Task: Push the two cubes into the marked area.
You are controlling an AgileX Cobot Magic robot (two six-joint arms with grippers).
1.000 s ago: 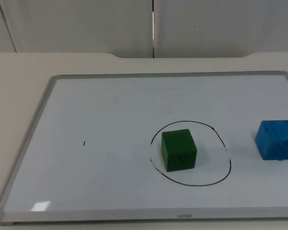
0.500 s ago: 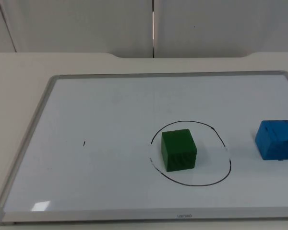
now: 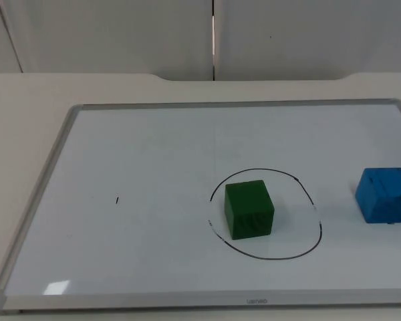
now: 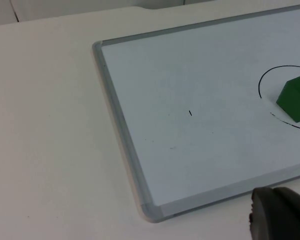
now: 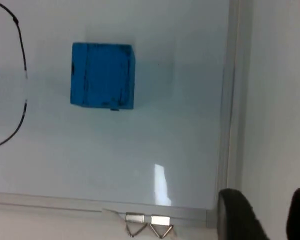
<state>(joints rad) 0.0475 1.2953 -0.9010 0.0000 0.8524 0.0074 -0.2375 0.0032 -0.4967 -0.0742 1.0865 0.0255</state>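
Green cube [image 3: 248, 209] inside drawn circle [image 3: 307, 194]; blue cube [image 3: 385, 194] apparently outside.

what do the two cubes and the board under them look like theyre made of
Green cube: probably painted wood, matte, with faint dark grain-like streaks on its front face. Blue cube: likely the same, its paint scuffed dark at the edges. Whiteboard: glossy white surface that reflects light, in a grey metal-looking frame.

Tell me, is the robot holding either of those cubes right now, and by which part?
No, nothing is held. The green cube sits inside the drawn circle and the blue cube outside it, both free on the whiteboard, no fingers touching them.
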